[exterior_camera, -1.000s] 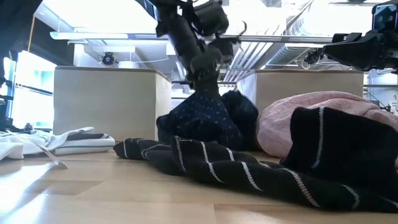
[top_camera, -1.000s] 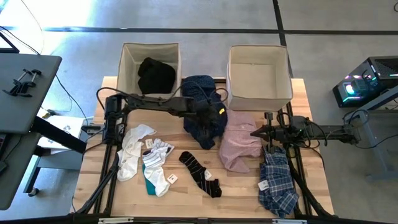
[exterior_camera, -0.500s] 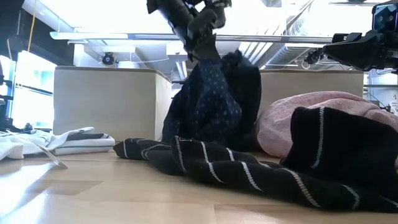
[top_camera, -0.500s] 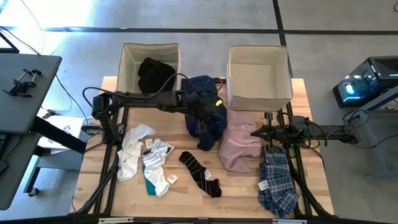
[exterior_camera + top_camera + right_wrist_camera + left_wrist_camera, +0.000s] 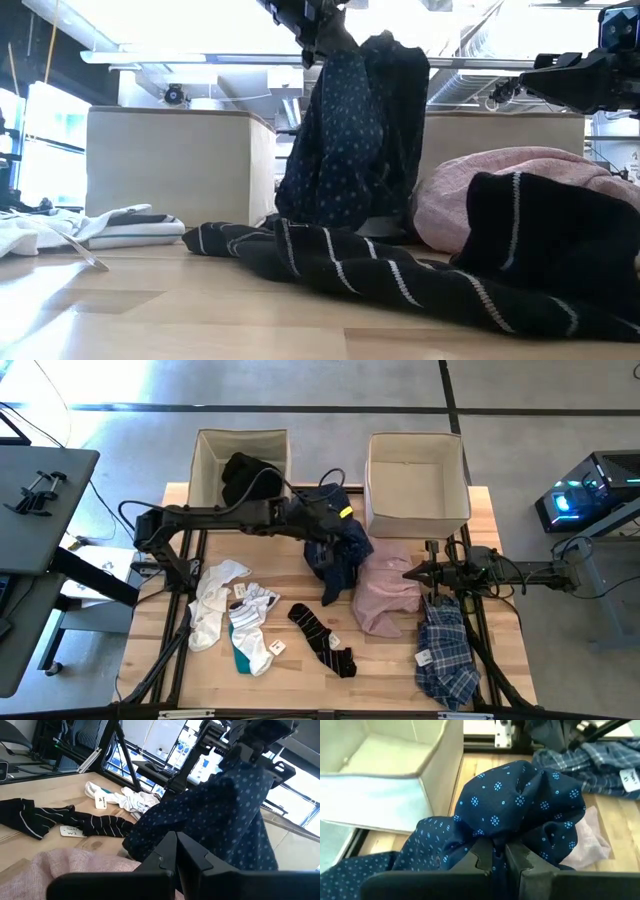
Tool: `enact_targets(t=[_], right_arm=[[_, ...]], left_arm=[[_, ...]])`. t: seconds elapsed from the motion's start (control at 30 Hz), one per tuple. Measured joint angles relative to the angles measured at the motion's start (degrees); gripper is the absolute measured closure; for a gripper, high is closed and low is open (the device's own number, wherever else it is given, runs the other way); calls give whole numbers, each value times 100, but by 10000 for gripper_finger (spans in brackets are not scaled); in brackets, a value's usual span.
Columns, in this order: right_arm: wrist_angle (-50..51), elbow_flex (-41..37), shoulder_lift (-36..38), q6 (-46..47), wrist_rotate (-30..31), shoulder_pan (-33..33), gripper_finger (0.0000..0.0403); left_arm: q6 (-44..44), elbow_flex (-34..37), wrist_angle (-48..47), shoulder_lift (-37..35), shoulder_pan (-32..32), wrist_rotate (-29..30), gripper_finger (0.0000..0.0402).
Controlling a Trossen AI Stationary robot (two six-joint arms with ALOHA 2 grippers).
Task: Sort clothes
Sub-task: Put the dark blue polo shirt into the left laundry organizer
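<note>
My left gripper (image 5: 322,525) is shut on the navy dotted shirt (image 5: 338,550), raised above the table's middle, between the two beige boxes. The shirt also shows in the low view (image 5: 350,140) and the left wrist view (image 5: 520,805). My right gripper (image 5: 410,574) is shut and empty, over the pale pink shirt (image 5: 385,592). The blue-white plaid shirt (image 5: 447,650) lies at the near right. The black striped socks (image 5: 322,639) and the white and teal socks (image 5: 235,615) lie flat on the table. A black garment (image 5: 250,478) sits in the left box (image 5: 205,455). My left gripper pinches a bunched fold of the navy dotted shirt (image 5: 495,837) between its two fingers, several layers gathered. The shirt hangs slack below the gripper. Its lower end (image 5: 330,215) hangs down to about the tabletop behind the striped socks; whether it touches I cannot tell.
The right beige box (image 5: 415,485) stands at the far right. A grey side table (image 5: 40,500) with a clamp stands off the left edge. Bare wood shows along the near edge.
My left gripper has risen and gone a little toward the far edge with the navy dotted shirt. The shirt has been drawn up from a heap on the table into a long hanging bundle. My right arm has kept still.
</note>
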State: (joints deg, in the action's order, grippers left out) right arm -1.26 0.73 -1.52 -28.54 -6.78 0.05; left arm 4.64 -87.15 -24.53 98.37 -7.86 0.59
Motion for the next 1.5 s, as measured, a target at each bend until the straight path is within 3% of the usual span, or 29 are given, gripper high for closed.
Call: enact_targets(t=[0.23, 0.77, 1.5], right_arm=[[-2, 0, -1, 0, 0, -1, 402], [0, 0, -2, -2, -27, -1, 402], [0, 1, -2, -2, 11, -2, 402]], left_arm=[[18, -27, 216, -300, -20, 265, 401], [320, -1559, -77, -374, -658, 449, 401], [707, -2815, 215, -372, -1359, 461, 401]])
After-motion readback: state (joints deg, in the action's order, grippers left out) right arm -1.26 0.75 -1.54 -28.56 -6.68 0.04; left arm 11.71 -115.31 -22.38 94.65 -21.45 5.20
